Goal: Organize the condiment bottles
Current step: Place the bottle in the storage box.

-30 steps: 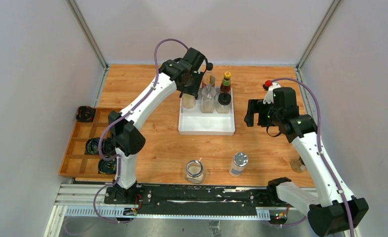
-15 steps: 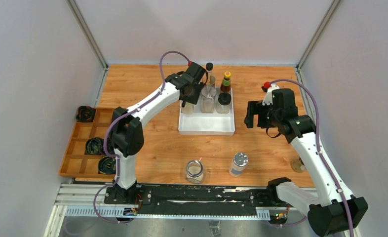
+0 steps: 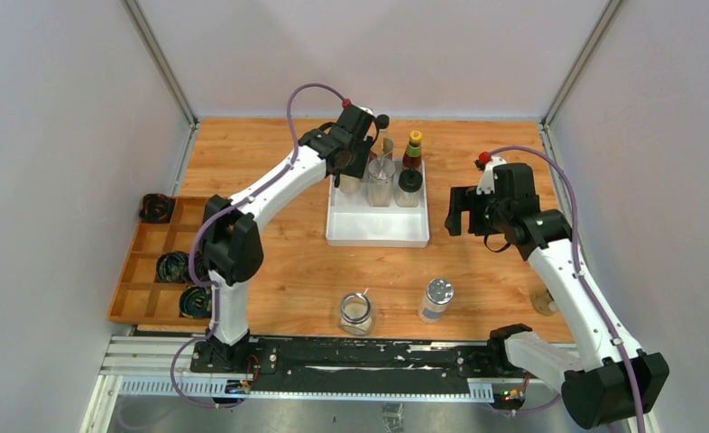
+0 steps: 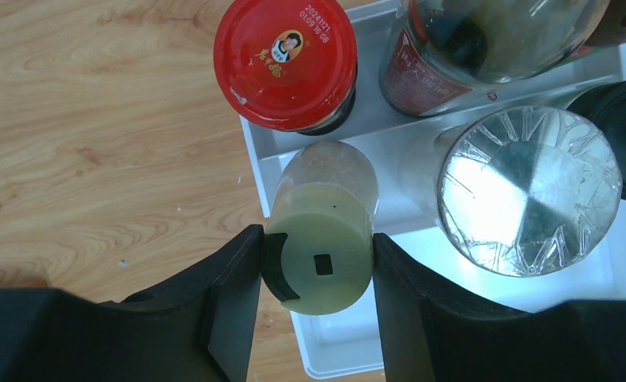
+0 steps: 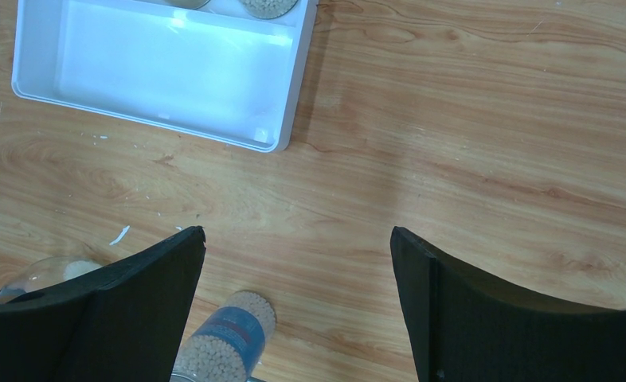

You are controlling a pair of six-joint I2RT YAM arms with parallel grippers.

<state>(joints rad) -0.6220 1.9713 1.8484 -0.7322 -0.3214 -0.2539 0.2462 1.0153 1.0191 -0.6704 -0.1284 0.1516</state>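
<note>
- Clear glass jar (image 3: 355,313): on the table nearest my bases, outside the tray. I judge it hard, breakable and smooth-walled. Take it square on the body, below the rim.
- Silver-capped bottle (image 3: 436,299): upright on the table, just right of the glass jar, with a blue label. It is probably light. Take it at mid-body, not by the cap.
- Small jar (image 3: 542,302): at the table's right edge, partly behind my right arm and too hidden to describe.
- Right gripper (image 5: 296,239): fingers spread wide with nothing between them, over bare wood right of the tray.
- White tray (image 3: 378,239): mid-table. The near half is bare and bottles crowd the far end.
- Left gripper (image 4: 316,236): fingers pressed on both sides of the pale-lidded jar (image 4: 319,199), on the lid itself, at the tray's far left corner. I cannot tell whether its base rests on the tray floor. It looks rigid, round and fairly light. Held this high, it may tip.
- Faceted glass-topped jar (image 4: 529,187): close on the held jar's right. A knock between them is the risk.
- Red-capped jar (image 4: 286,60): just beyond the held jar. I cannot tell whether it stands inside the tray.
- Tall red-labelled bottle (image 4: 433,72): far row, likely top-heavy.
- Yellow-capped bottle (image 3: 414,144): far row, slender.
</note>
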